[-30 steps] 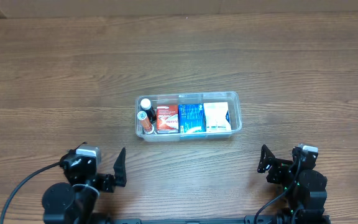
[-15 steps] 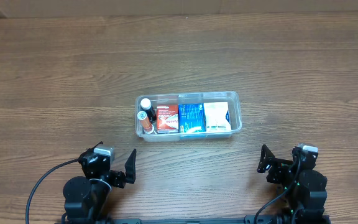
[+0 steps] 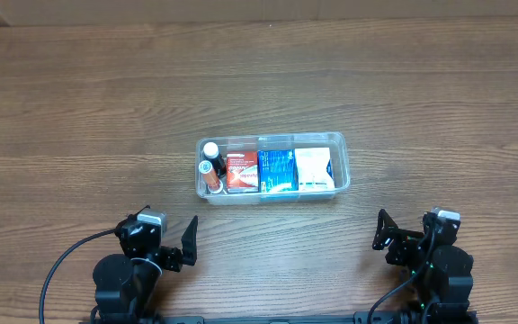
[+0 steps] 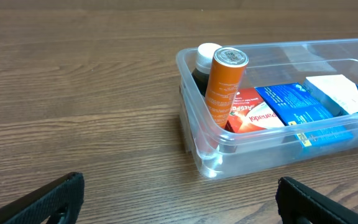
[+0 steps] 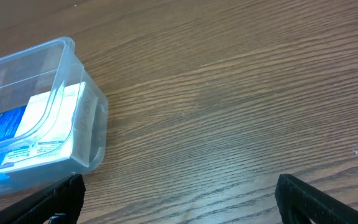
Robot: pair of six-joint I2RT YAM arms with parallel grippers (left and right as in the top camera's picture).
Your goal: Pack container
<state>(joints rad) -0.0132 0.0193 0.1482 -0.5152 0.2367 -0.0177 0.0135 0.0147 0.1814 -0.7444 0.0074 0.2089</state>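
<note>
The clear plastic container [image 3: 341, 141] sits mid-table. It holds a dark bottle with a white cap [image 3: 209, 149], an orange tube [image 3: 207, 171], a red carton [image 3: 241, 171], a blue carton [image 3: 276, 169] and a white carton [image 3: 315, 168]. The container also shows in the left wrist view [image 4: 194, 118] with the orange tube [image 4: 222, 84] upright at its near end, and in the right wrist view [image 5: 89, 124]. My left gripper [image 3: 188, 241] is open and empty near the front edge, left of the container. My right gripper [image 3: 382, 232] is open and empty at the front right.
The wooden table [image 3: 79, 117] has nothing else on it. A black cable runs from the left gripper at the front edge [image 3: 52, 270].
The left arm shifted a little to the right a second ago and has been still since. The right arm and the container have not moved.
</note>
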